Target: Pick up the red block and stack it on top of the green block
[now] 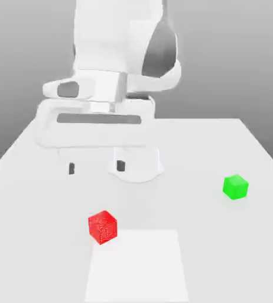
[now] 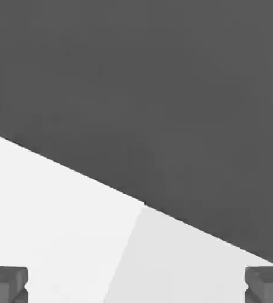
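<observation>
The red block (image 1: 103,227), a small speckled cube, rests on the white table toward the front, on the exterior view's left of centre. The green block (image 1: 235,186), a plain smooth cube, sits apart from it on the exterior view's right. My gripper (image 1: 96,167) hangs above the table behind the red block, its two dark fingertips (image 1: 72,168) spread wide with nothing between them. In the hand view the two fingertips (image 2: 6,282) stand far apart at the picture's corners over bare table surface, with the gripper (image 2: 136,284) open.
The white table (image 1: 221,148) spreads around both blocks, with a brighter square patch (image 1: 137,266) at the front. The arm's round base (image 1: 136,163) stands behind the gripper. In the hand view the table's edge (image 2: 145,204) meets a dark grey background.
</observation>
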Controlling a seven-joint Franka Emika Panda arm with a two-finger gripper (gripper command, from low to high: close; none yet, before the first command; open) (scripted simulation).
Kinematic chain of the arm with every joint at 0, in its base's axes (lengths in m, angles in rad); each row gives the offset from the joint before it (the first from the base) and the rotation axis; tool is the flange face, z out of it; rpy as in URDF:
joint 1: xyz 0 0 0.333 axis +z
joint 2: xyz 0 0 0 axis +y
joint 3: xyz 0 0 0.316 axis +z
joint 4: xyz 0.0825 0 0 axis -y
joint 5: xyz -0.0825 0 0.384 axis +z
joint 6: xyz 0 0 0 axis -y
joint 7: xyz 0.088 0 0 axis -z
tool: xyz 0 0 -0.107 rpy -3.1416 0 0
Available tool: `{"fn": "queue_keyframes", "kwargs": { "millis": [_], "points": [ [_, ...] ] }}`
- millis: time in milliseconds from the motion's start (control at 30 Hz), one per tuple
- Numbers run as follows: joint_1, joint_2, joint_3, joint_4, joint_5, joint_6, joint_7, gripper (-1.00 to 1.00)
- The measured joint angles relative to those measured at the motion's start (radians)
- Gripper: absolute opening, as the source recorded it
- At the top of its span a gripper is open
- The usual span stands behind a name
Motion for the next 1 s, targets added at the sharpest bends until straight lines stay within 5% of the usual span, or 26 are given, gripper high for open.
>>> {"fn": "queue_keyframes", "kwargs": {
  "millis": [167,300,433,467,700,867,1000],
  "points": [
    [0.023,0.149,-0.082,-0.129,0.049,0.121,-0.225,0.00],
    [0.051,0.293,-0.067,-0.129,0.202,0.241,-0.351,0.00],
    [-0.085,0.439,0.112,-0.107,0.387,0.361,-0.488,0.00],
    [-0.113,0.457,0.141,-0.104,0.393,0.378,-0.493,-1.00],
    [-0.121,0.453,0.147,-0.105,0.386,0.372,-0.487,-1.00],
    [-0.102,0.293,0.075,-0.130,0.193,0.240,-0.347,-1.00],
    [-0.105,0.164,0.101,-0.148,0.137,0.131,-0.293,-1.00]
  ]
}}
